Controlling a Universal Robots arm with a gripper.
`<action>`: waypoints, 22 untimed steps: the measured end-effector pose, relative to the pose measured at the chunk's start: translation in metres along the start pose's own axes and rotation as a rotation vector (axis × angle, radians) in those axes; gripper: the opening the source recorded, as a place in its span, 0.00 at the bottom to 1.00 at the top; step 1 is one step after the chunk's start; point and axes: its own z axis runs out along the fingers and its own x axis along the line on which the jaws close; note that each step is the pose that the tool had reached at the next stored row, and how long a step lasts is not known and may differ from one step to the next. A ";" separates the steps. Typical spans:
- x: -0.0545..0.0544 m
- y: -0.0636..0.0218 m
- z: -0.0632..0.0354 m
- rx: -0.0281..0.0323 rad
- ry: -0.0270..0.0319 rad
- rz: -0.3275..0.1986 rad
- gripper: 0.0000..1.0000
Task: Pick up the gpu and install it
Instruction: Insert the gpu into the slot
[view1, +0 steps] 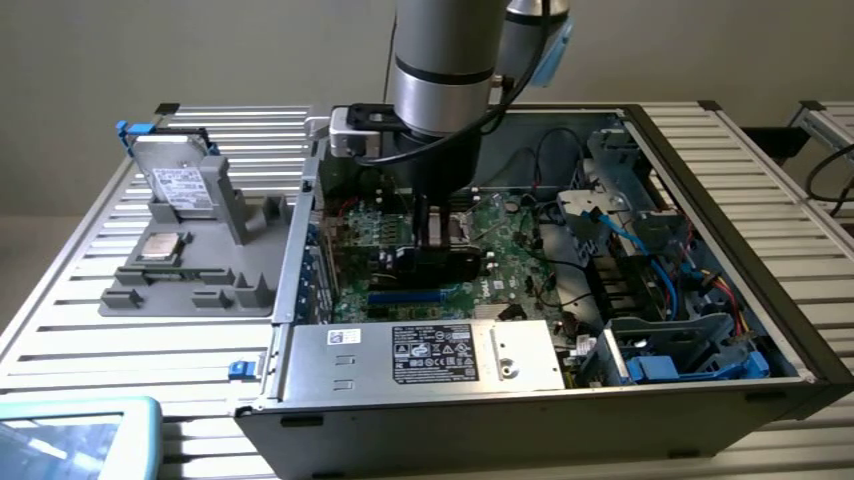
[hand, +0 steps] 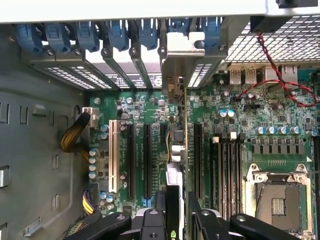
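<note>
The gpu (view1: 449, 263) is a black card standing on edge over the green motherboard (view1: 514, 245) inside the open computer case. My gripper (view1: 433, 236) is shut on it from above. In the wrist view the gpu (hand: 184, 125) appears edge-on as a thin line between two black expansion slots. Its silver bracket (hand: 183, 49) sits among the rear slot covers. My gripper (hand: 178, 210) clamps the card around its middle, with a black finger (hand: 159, 207) on either side. Whether the card's edge is fully down in a slot is hidden.
A grey fixture (view1: 200, 250) on the exterior view's left holds a grey drive (view1: 178, 186). The power supply (view1: 427, 355) lies along the case's near side, and cables and blue drive bays (view1: 667, 300) crowd its right. Yellow cables (hand: 75, 135) and the CPU socket (hand: 277, 200) flank the slots.
</note>
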 end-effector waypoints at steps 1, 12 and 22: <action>0.000 0.0000 0.0013 0.0000 0.0000 0.000 0.27; -0.003 0.0045 0.0067 0.0000 -0.0001 0.000 0.27; -0.003 0.0078 0.0134 -0.0001 0.0002 0.000 0.27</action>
